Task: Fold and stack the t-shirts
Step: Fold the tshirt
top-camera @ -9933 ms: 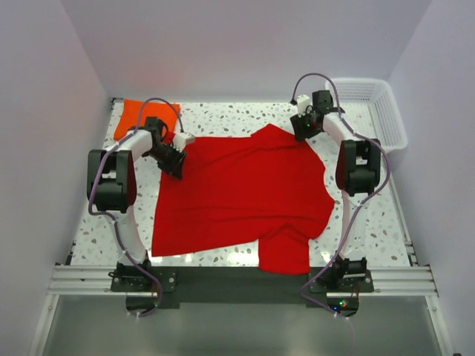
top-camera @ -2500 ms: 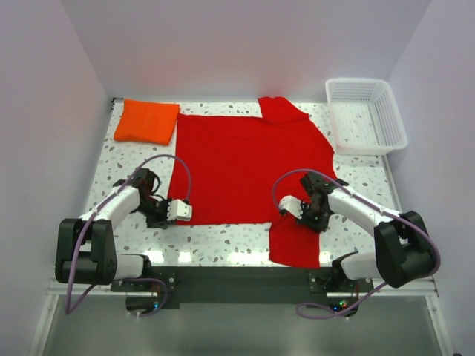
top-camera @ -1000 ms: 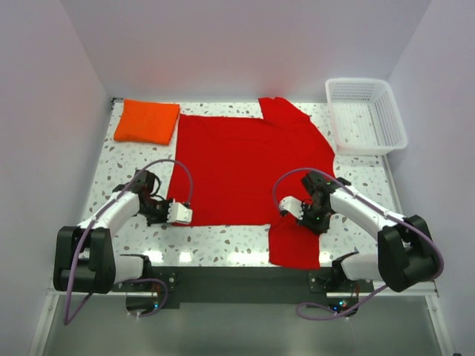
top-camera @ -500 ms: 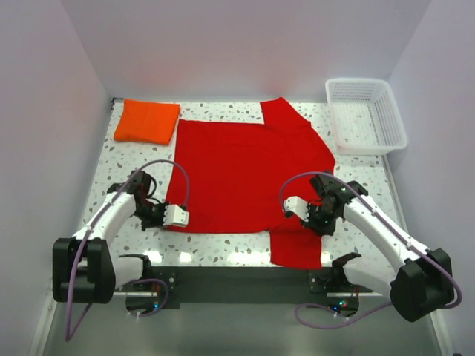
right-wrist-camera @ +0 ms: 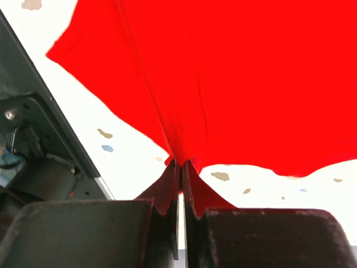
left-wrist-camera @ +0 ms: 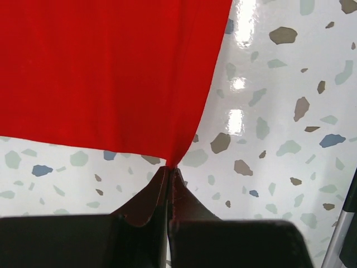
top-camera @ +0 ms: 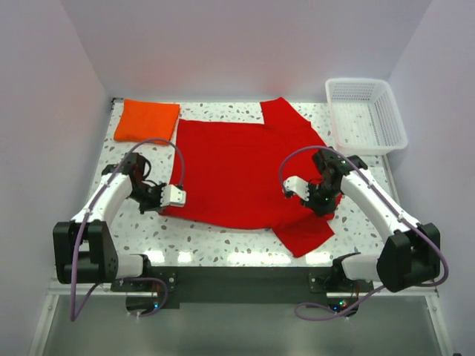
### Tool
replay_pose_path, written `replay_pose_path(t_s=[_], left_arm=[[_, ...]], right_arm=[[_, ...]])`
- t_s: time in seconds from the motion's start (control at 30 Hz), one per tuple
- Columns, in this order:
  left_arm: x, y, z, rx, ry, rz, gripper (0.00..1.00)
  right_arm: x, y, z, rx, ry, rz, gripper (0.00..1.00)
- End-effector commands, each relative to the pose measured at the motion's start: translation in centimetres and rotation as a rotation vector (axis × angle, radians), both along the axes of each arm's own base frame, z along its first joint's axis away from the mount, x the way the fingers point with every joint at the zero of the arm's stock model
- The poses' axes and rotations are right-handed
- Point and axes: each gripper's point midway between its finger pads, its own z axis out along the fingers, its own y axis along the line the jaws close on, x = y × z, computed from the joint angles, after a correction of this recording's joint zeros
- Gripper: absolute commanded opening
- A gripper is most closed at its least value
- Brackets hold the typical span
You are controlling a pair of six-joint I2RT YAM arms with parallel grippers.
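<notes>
A red t-shirt (top-camera: 241,167) lies spread over the middle of the table, its near edge lifted. My left gripper (top-camera: 159,202) is shut on the shirt's near left corner (left-wrist-camera: 170,159), raised off the table. At the near right, my right gripper (top-camera: 320,202) is shut on bunched red cloth (right-wrist-camera: 184,153) by the sleeve, and that sleeve (top-camera: 306,236) hangs below it. A folded orange t-shirt (top-camera: 148,120) rests flat at the far left corner.
A white plastic basket (top-camera: 366,115) stands at the far right corner. Speckled table top (top-camera: 200,237) shows along the near edge and on both sides. The black base rail (top-camera: 237,278) runs below the table's front.
Both grippers have lifted and carried the red shirt's near edge away from the front edge, toward the far side. The right sleeve has swung up with it.
</notes>
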Motion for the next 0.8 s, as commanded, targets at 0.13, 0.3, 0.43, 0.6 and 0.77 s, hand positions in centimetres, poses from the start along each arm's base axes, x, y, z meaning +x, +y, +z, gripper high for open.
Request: replay_pose_path(t_s=[0.13, 0.3, 0.43, 0.6, 0.77], left_arm=[[3.1, -0.8, 2.0, -0.079, -0.031, 0.033, 0.00], [5.2, -1.2, 3.0, -0.109, -0.037, 0.054, 0.00], [6.6, -1.3, 3.2, -0.119, -0.034, 0.061, 0.00], [8.4, -1.2, 3.3, -0.119, -0.031, 0.072, 0.00], [10.4, -1.1, 3.4, -0.124, -0.039, 0.093, 0.00]], right_arm=[[2.1, 0.0, 1.0, 0.012, 0.044, 0.091, 0.00], [4.2, 0.0, 2.4, 0.014, 0.050, 0.121, 0.00], [6.1, 0.0, 2.8, 0.008, 0.063, 0.147, 0.00], [8.1, -0.2, 2.8, 0.000, 0.089, 0.158, 0.00], [11.3, -0.7, 3.3, -0.005, 0.093, 0.168, 0.00]])
